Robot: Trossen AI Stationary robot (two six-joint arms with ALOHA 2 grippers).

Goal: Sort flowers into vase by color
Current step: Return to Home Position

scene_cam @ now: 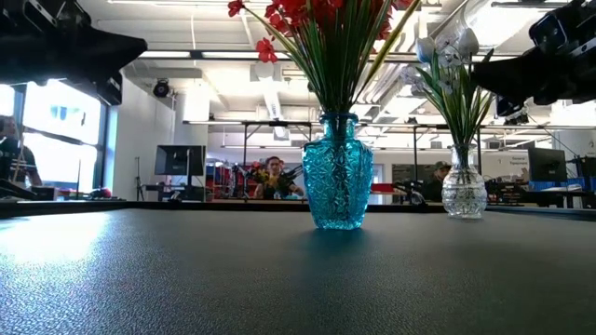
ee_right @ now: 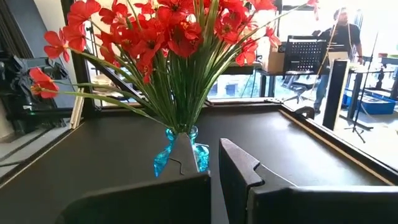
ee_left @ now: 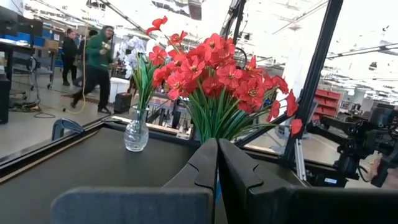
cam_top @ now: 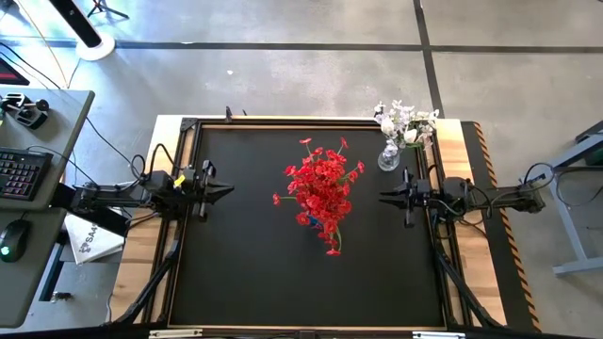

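Red flowers [cam_top: 320, 188] stand in a blue cut-glass vase [scene_cam: 337, 172] at the middle of the black table, their stems in its neck. White flowers [cam_top: 405, 121] stand in a small clear glass vase [scene_cam: 463, 194] at the far right corner. My left gripper [cam_top: 229, 188] hovers shut at the table's left edge and points level at the red bunch. My right gripper [cam_top: 382, 197] hovers partly open at the right edge, facing the same bunch, just nearer than the clear vase [cam_top: 389, 157]. Both hold nothing.
A raised dark frame [cam_top: 311, 122] borders the black mat [cam_top: 254, 273], which lies bare around the blue vase. A desk with a keyboard [cam_top: 21, 174] and a mouse stands off the table's left. People [ee_left: 96, 59] move in the room behind.
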